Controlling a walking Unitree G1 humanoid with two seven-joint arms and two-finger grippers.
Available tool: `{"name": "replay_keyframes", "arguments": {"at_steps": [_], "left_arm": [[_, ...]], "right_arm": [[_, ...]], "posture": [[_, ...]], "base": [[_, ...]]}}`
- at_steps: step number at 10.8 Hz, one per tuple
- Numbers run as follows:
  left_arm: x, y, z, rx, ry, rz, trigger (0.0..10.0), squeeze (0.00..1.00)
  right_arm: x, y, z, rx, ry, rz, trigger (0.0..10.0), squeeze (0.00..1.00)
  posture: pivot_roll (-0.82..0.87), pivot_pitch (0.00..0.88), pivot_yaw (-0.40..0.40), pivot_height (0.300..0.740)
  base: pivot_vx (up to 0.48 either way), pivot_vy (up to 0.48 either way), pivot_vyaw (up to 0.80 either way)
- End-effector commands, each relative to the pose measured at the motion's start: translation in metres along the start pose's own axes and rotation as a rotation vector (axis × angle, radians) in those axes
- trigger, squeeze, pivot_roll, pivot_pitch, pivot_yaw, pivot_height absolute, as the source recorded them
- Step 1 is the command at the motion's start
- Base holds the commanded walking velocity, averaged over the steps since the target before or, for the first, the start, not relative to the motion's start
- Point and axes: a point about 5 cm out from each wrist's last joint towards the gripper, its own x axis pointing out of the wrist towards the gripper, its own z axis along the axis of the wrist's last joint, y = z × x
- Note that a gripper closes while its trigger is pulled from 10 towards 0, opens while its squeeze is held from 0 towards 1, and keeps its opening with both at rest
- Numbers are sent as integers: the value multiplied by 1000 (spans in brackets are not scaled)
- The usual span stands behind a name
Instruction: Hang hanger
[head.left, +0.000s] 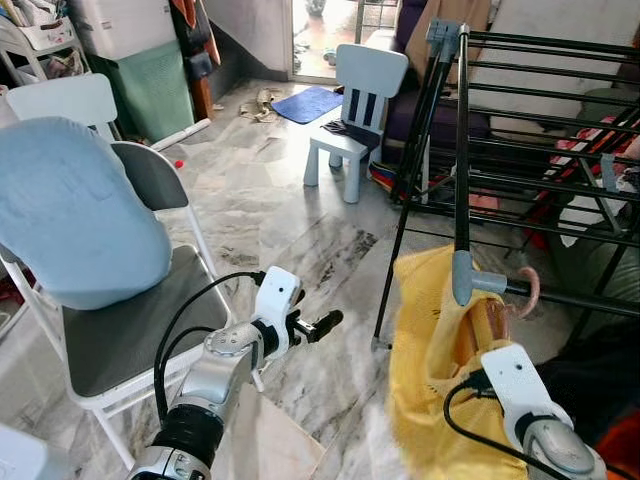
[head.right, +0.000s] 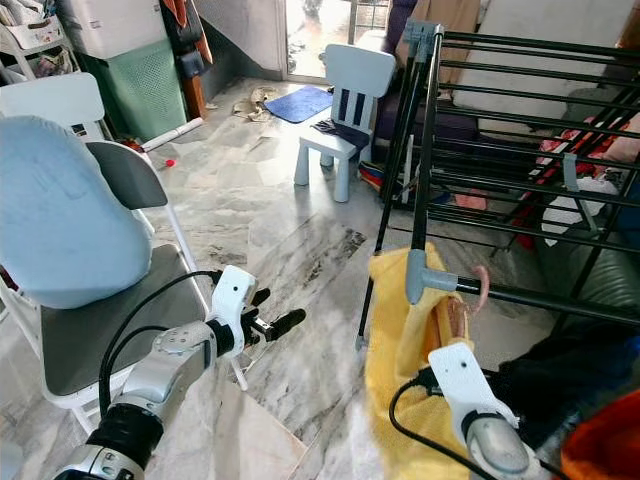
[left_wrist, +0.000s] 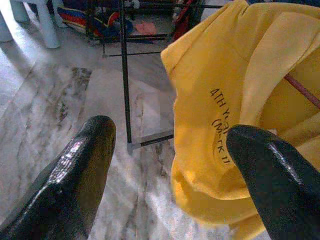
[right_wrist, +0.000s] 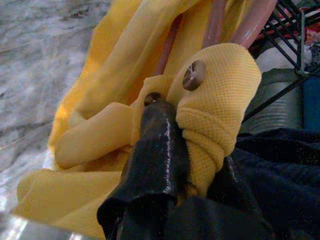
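The right claw (right_wrist: 172, 165) pinches the yellow shirt (head.left: 430, 350) on its pink hanger (head.left: 528, 290) — hook just beside the drying rack (head.left: 462, 150) rail, seemingly not yet released. The left claw (head.left: 322, 325) waits, its 2 fingers spread and empty.

Open marble floor (head.left: 290, 230) fills the middle of the frame, from the folding chair (head.left: 130, 330) at left to the drying rack (head.left: 520, 150) at right. The rack's upright post (head.left: 462, 150) and lower rail (head.left: 570, 297) crowd the lower right, where the yellow shirt (head.left: 430, 370) hangs. A small chair (head.left: 355, 110) blocks the upper centre.
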Motion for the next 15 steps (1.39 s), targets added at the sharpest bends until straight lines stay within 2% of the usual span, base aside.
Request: {"name": "replay_keyframes", "arguments": {"at_steps": [1, 3, 4, 5, 6, 7, 9, 11, 15], "left_arm": [[0, 0, 1, 12, 8, 2, 10000, 0], [0, 0, 2, 7, 6, 5, 10000, 0], [0, 0, 2, 8, 7, 5, 10000, 0], [0, -1, 2, 15, 9, 4, 10000, 0], [-1, -1, 6, 6, -23, -7, 10000, 0], [-2, -3, 7, 13, -32, -15, 10000, 0], [-2, -5, 7, 25, -28, -20, 10000, 0], [-2, -6, 6, 31, -21, -21, 10000, 0], [-1, -7, 6, 46, -12, -23, 10000, 0]], "right_arm": [[-2, -2, 4, -30, -24, -6, 0, 0], [-2, -4, 1, -51, -18, -6, 353, 0], [-2, -4, 0, -64, -15, -12, 9608, 0], [-2, -4, 3, -76, -49, -8, 10000, 0], [-8, -9, 20, -75, -190, -67, 10000, 0], [-15, -12, 26, -70, -250, -105, 10000, 0], [-25, -13, 25, -30, -281, -119, 10000, 0], [-38, -2, 18, 22, -311, -75, 10000, 0], [-33, 9, 20, 37, -319, -42, 10000, 0]], "posture": [[-56, 0, -22, 740], [-55, 0, -21, 740], [-54, 0, -21, 740], [-53, 0, -20, 740], [-53, 0, -21, 740], [-54, 0, -23, 740], [-55, 0, -25, 740], [-63, 0, -22, 740], [-55, 0, -21, 740]], "base": [[0, 0, 0], [0, 0, 0], [0, 0, 0], [0, 0, 0], [0, 0, 0], [0, 0, 0], [0, 0, 0], [0, 0, 0], [-331, 0, 0]]}}
